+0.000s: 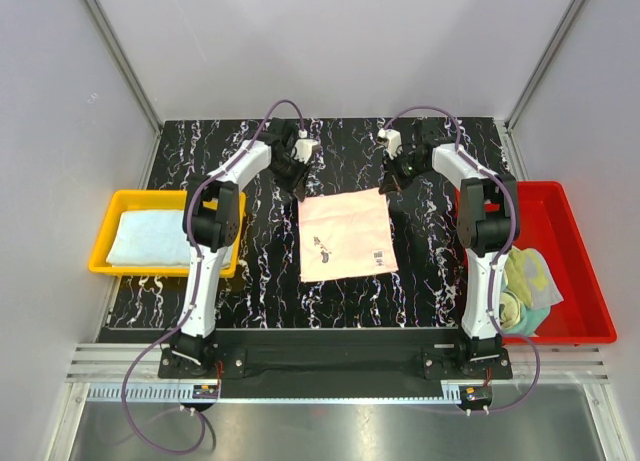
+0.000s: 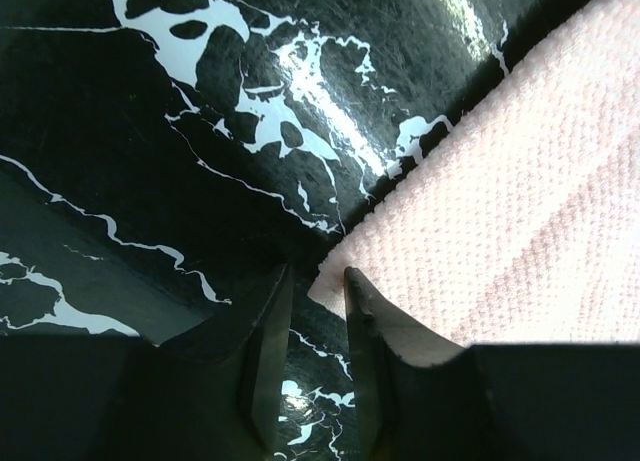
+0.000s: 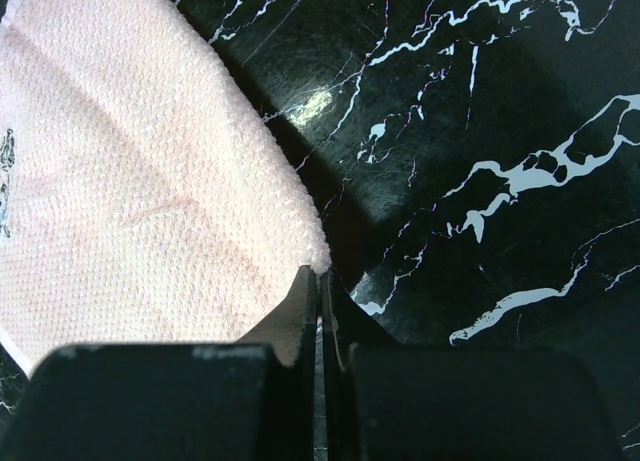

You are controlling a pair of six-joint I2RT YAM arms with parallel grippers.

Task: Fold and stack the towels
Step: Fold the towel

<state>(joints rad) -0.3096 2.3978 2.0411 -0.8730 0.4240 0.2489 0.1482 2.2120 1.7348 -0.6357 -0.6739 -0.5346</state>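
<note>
Pink towel [image 1: 345, 235] lay flat on surface [image 1: 250, 281], first fold pending. Left pincer [image 2: 318, 274] stood narrowly open at far corner; right pincer [image 3: 319, 274] shut, hold unclear. Next: pinch both corners, draw nearward.

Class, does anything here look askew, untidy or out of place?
The pale pink cloth towel lies flat but slightly skewed on the black marbled table. In the red plastic tray, yellow-green and light blue towels sit crumpled, unlike the folded light blue towel in the yellow plastic tray.

Pink towel [image 1: 345, 236] flat on marbled table [image 1: 262, 281]
</note>
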